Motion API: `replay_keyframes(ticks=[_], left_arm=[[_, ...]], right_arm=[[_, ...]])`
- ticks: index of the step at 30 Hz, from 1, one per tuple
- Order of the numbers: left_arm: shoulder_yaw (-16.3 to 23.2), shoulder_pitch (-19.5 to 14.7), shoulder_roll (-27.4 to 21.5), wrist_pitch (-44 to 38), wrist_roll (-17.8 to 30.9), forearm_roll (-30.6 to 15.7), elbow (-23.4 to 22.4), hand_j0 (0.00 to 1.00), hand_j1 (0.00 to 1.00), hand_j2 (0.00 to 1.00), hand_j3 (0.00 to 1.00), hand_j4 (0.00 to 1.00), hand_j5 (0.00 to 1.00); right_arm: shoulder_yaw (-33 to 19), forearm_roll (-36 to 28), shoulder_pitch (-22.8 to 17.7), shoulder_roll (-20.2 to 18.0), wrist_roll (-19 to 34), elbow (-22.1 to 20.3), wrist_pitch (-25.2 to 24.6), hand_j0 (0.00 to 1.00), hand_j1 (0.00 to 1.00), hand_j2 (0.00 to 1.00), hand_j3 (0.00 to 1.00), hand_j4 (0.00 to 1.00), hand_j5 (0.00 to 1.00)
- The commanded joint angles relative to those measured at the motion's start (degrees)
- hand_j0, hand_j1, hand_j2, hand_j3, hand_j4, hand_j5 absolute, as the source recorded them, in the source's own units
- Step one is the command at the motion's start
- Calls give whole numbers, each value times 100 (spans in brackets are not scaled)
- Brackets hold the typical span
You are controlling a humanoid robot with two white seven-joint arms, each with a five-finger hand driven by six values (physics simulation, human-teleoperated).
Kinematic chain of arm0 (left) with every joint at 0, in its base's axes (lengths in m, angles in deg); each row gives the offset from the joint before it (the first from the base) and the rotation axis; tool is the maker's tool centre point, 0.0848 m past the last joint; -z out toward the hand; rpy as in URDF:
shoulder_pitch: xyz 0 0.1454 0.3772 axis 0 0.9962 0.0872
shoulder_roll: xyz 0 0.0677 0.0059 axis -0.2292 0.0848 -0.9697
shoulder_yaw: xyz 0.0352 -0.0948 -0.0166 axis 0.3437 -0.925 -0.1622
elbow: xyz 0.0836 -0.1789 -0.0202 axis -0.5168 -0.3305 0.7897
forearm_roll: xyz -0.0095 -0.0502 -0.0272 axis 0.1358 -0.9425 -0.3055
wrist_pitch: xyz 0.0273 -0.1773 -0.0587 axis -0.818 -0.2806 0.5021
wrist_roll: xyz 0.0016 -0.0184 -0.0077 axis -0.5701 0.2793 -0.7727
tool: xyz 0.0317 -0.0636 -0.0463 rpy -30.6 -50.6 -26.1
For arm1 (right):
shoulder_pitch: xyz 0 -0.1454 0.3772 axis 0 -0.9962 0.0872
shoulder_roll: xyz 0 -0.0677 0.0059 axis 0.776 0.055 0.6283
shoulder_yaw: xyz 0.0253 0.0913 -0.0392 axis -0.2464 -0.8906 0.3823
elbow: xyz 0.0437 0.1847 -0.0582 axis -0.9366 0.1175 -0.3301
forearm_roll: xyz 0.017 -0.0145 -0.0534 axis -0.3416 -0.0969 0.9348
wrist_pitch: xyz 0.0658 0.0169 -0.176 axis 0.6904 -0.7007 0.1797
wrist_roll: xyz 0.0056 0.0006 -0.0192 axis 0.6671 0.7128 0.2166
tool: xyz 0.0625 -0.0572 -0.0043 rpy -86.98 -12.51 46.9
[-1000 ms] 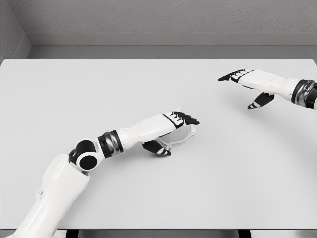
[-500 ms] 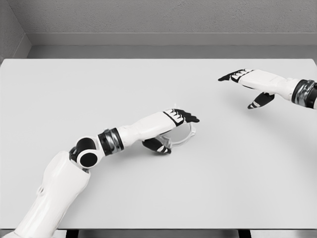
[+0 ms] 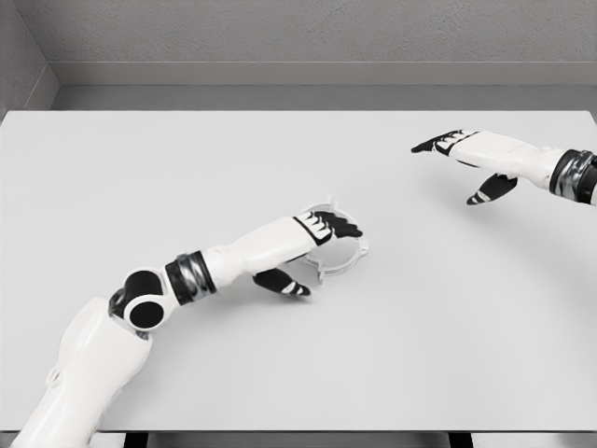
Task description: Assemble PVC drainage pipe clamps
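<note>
You have the left hand point(image 3: 312, 245) reaching across the middle of the pale grey tabletop point(image 3: 187, 168), its arm coming up from the near left corner. Its dark fingers point(image 3: 338, 224) lie extended over the top of a white ring-shaped pipe clamp point(image 3: 340, 257), and the thumb point(image 3: 282, 283) hangs apart below on the near side, so the hand looks loosely spread over the clamp; you cannot tell from this view whether it truly grips it. The clamp rests flat near the tabletop's centre, partly hidden under the hand. Your right hand point(image 3: 466, 159) hovers by the far right edge, well apart from the clamp, fingers stretched out and thumb dropped, holding nothing.
</note>
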Motion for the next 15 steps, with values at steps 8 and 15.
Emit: replay_keyframes(ticks=[8,15], left_arm=[[-24,-114,151,-11,-3,-18,-226,100,100,100,100,100,100],[-252,-150,142,-11,-3,-9,-218,100,100,100,100,100,100]], right_arm=[[5,-35,0,-35,-3,-65,-15,100,100,100,100,100,100],[14,-35,0,-35,-3,-83,-15,100,100,100,100,100,100]])
